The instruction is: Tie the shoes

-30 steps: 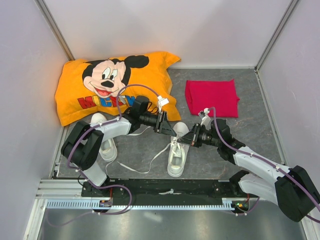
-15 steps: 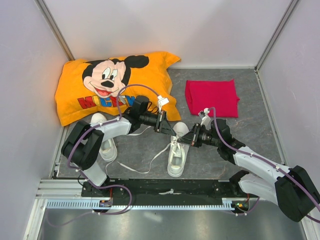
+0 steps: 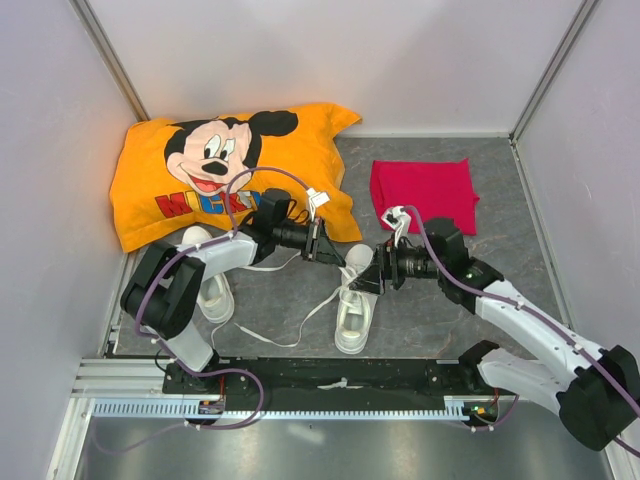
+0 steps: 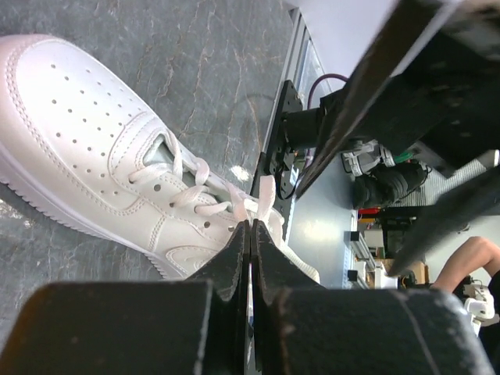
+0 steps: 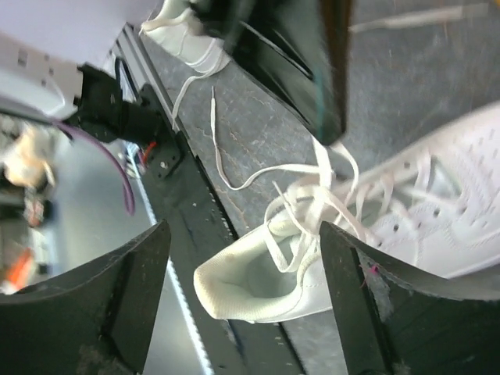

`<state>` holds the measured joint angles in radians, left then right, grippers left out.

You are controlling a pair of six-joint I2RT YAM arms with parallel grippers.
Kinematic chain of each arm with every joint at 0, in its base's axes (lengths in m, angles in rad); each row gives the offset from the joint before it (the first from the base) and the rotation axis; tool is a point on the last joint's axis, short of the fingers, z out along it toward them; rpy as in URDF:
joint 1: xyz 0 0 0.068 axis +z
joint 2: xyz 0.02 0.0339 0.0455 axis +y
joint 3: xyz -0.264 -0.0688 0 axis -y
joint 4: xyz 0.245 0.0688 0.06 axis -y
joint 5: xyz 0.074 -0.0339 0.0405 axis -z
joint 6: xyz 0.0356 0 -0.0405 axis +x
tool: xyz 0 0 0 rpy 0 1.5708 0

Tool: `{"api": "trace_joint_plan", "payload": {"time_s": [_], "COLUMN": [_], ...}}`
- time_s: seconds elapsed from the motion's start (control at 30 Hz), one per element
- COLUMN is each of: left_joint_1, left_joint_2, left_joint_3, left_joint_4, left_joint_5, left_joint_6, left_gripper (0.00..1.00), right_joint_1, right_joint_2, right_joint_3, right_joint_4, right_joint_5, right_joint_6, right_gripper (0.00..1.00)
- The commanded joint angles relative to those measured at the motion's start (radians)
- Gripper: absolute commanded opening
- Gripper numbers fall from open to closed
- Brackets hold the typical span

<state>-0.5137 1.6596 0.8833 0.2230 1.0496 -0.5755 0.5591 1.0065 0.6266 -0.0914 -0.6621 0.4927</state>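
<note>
Colour check

Shoes [image 3: 354, 310] and laces [image 4: 195, 201]: all white, perforated toes. Pillow [image 3: 290, 150]: orange, black-white-red cartoon mouse print, red and blue lettering. Cloth [image 3: 425, 195]: solid pinkish red. Bench [image 3: 510, 260]: dark grey, marbled veining.

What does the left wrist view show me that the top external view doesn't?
Only left wrist: a close-up of the left gripper closed on a lace of the middle shoe.
Only top external: the Mickey pillow, the red cloth and the second shoe, partly under the left arm.
Both: the middle shoe, untied, on the grey tabletop.
</note>
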Motion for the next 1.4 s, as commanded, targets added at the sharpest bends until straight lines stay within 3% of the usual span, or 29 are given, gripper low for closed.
{"api": "trace_joint_plan", "payload": {"time_s": [0.0,0.13,0.27,0.77,0.97,1.13,1.37], "left_joint_1": [-0.002,-0.002,0.0,0.003,0.004,0.004,0.004], "left_joint_2": [-0.014,0.003,0.014,0.074,0.088,0.089,0.109], "left_joint_3": [0.04,0.049,0.055,0.078,0.089,0.089,0.065], "left_joint_4": [-0.024,-0.016,-0.017,-0.013,-0.007,-0.007,0.021], "left_joint_5": [0.016,0.018,0.026,0.047,0.061,0.067,0.079], "left_joint_6": [0.048,0.037,0.039,0.045,0.051,0.063,0.066], "left_gripper": [0.01,0.02,0.02,0.02,0.02,0.02,0.01], "right_joint_1": [0.01,0.088,0.261,0.65,0.662,0.662,0.662], "right_joint_2": [-0.01,0.084,0.17,0.48,0.616,0.72,0.817], "right_joint_3": [0.165,0.269,0.349,0.472,0.544,0.568,0.594], "right_joint_4": [-0.26,-0.361,-0.429,-0.375,-0.347,-0.346,-0.35], "right_joint_5": [-0.087,0.005,0.133,0.226,0.208,0.174,0.163], "right_joint_6": [-0.439,-0.623,-0.83,-1.168,-1.23,-1.286,-1.319], "right_gripper": [0.89,0.92,0.92,0.88,0.75,0.57,0.53]}}
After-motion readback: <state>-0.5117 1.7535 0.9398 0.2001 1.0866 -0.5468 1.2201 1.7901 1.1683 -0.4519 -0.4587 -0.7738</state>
